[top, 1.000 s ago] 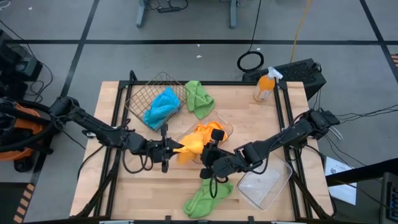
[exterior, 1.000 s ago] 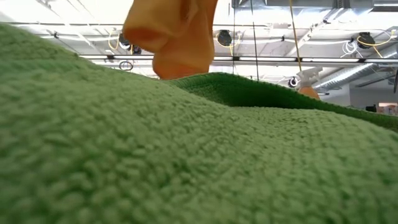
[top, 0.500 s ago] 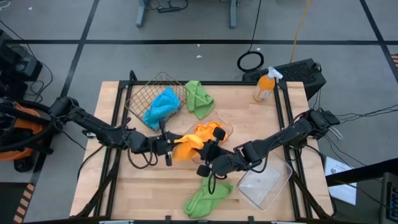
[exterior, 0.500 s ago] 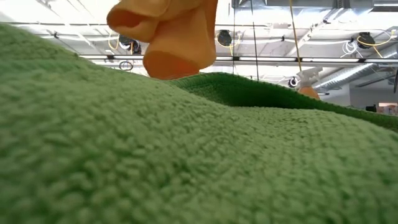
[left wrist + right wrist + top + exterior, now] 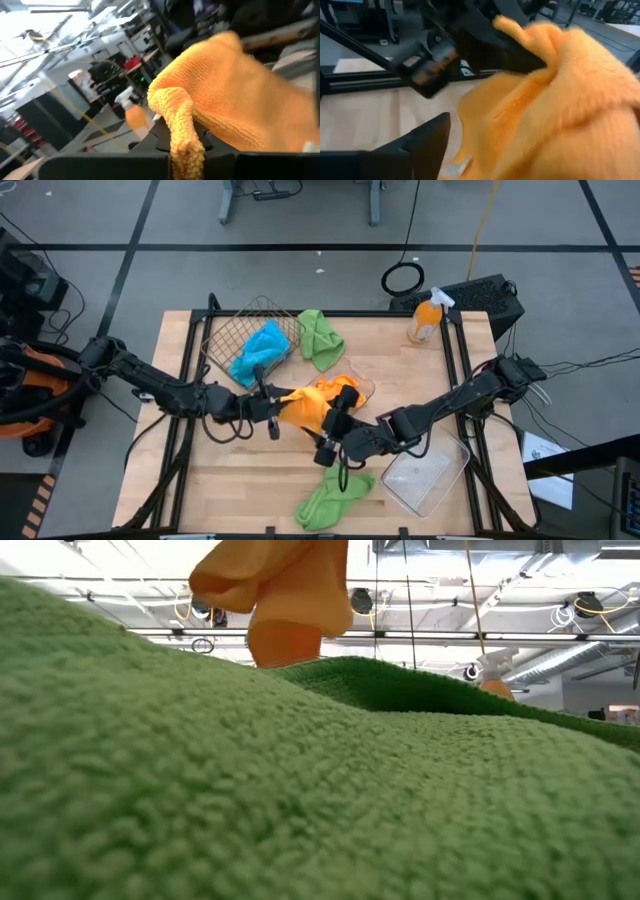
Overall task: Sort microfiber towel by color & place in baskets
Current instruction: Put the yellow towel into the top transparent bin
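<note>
An orange towel (image 5: 303, 409) hangs in the air between my two grippers, over the table's middle; in the low view the orange towel (image 5: 285, 600) dangles above the table. My left gripper (image 5: 274, 413) is shut on it. My right gripper (image 5: 327, 436) stands open just right of it; one finger (image 5: 422, 145) shows and the cloth (image 5: 550, 100) fills the space beside it. A second orange towel (image 5: 342, 389) lies in a clear tray (image 5: 368, 389). A blue towel (image 5: 262, 348) sits in the wire basket (image 5: 230, 330). One green towel (image 5: 320, 335) lies beside the basket, another (image 5: 330, 500) near the front edge. My left gripper pinches a bunched fold of the orange towel (image 5: 183, 148) between its two fingers, which come in level from the table's left. The cloth is lifted clear of the table and sags slack beyond the fingers. I cannot tell whether my right gripper touches the towel; the cloth hides its other finger.
An empty clear tray (image 5: 428, 475) stands at the front right. An orange spray bottle (image 5: 425, 318) is at the far right corner. The front green towel (image 5: 300, 790) fills the low view's foreground.
My right gripper has opened and rolled, letting go of the orange towel. My left gripper has turned, its tip swinging toward the far edge, and keeps its hold on the towel. The towel now hangs from the left gripper alone, a little nearer the tray.
</note>
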